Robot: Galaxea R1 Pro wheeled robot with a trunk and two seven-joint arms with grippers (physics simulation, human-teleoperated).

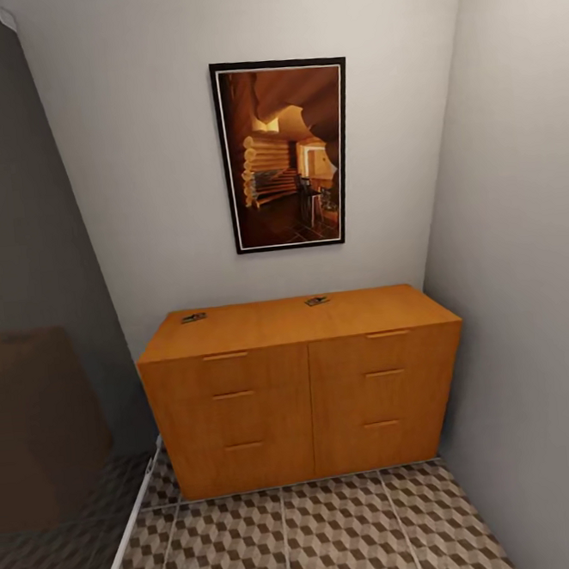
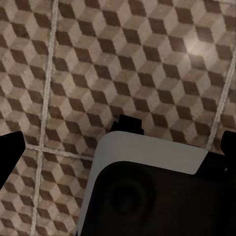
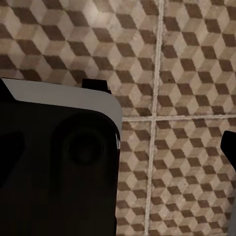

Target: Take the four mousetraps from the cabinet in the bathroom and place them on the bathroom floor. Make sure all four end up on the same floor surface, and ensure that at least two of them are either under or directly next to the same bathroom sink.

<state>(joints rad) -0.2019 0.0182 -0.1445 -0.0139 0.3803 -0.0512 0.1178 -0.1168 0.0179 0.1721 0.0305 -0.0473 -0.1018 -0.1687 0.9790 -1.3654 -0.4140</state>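
Note:
The orange-brown cabinet (image 1: 303, 395) stands against the far wall, straight ahead in the head view, with its drawers closed. Two small dark mousetraps lie on its top near the back edge, one at the left (image 1: 193, 317) and one near the middle (image 1: 317, 301). The cube-patterned bathroom floor (image 1: 324, 540) stretches in front of it. The left wrist view looks down at the floor (image 2: 123, 59); my left gripper (image 2: 118, 147) is open, its dark fingertips (image 2: 10, 152) at both picture edges, holding nothing. In the right wrist view one fingertip (image 3: 229, 147) sits far out over the floor tiles (image 3: 187, 59).
A framed picture (image 1: 284, 153) hangs above the cabinet. A grey wall (image 1: 527, 298) closes the right side. A dark translucent panel (image 1: 31, 341) with a white floor rail (image 1: 133, 531) bounds the left. My own white and black body (image 2: 147, 196) (image 3: 54, 162) fills part of both wrist views.

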